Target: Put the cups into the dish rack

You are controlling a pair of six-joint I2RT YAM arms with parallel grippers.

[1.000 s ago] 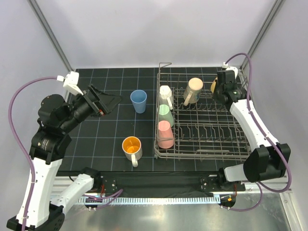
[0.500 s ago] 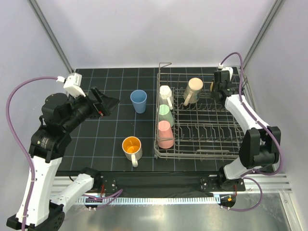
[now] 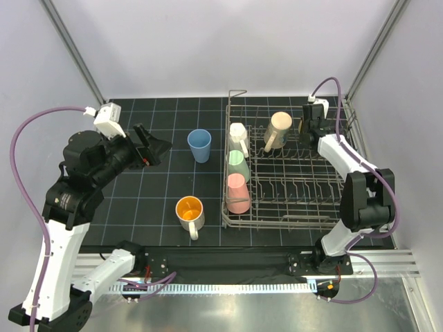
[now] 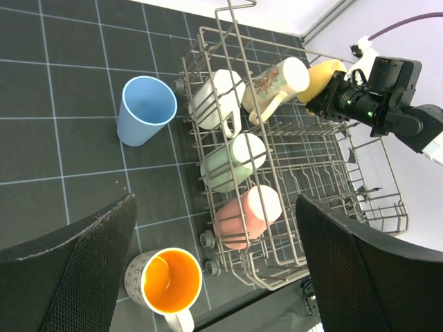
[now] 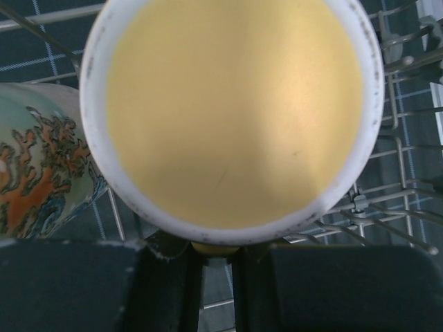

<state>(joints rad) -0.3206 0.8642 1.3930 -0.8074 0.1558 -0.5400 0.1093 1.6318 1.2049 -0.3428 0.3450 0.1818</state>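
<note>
dish rack (image 3: 277, 223): right side; white mug (image 3: 238, 133), green cup (image 3: 237, 164), pink cup (image 3: 237, 194) lie in left row, patterned cream mug (image 3: 279, 126) far middle
mat (image 3: 138, 200): blue cup (image 3: 199, 145), orange-lined mug (image 3: 189, 209), left of rack
right gripper (image 3: 309, 124): pinching yellow cup (image 4: 323, 75) by its handle, at rack's far right
left gripper (image 3: 151, 145): spread wide, over left mat

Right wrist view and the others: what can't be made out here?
Right wrist view: the yellow cup fills the frame; its outside and what it rests on are cut off.
Same view: fingertips of the right pincer hidden under the cup's rim.
Left wrist view: handle of the orange mug cut by the bottom edge.
Same view: near edge of the rack partly hidden behind the left pincer.
</note>
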